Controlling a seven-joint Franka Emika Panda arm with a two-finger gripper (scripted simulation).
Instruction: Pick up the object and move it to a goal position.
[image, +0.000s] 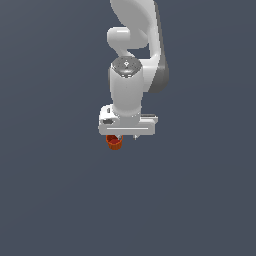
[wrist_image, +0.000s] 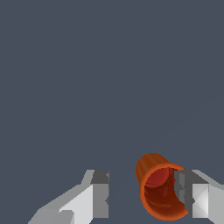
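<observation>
One small orange-red plastic cup (wrist_image: 159, 192) with a ridged rim stood upright, its open mouth facing the wrist camera. It sat below two spread grey-padded fingers (wrist_image: 100, 194), one of them over its mouth, under the white arm's gripper (image: 121, 138).

The robot arm (image: 131, 75) looks like smooth white plastic with a soft satin sheen, and a darker grey, matt panel runs along its side. The gripper (wrist_image: 144, 200) has 2 pale grey fingers (wrist_image: 97, 201) with flat, matt faces and darker grey pads. The orange-red cup (wrist_image: 160, 192) looks like smooth, slightly glossy plastic, darker red inside. The background surface (image: 50, 190) is a plain, matt blue-grey without texture.
</observation>
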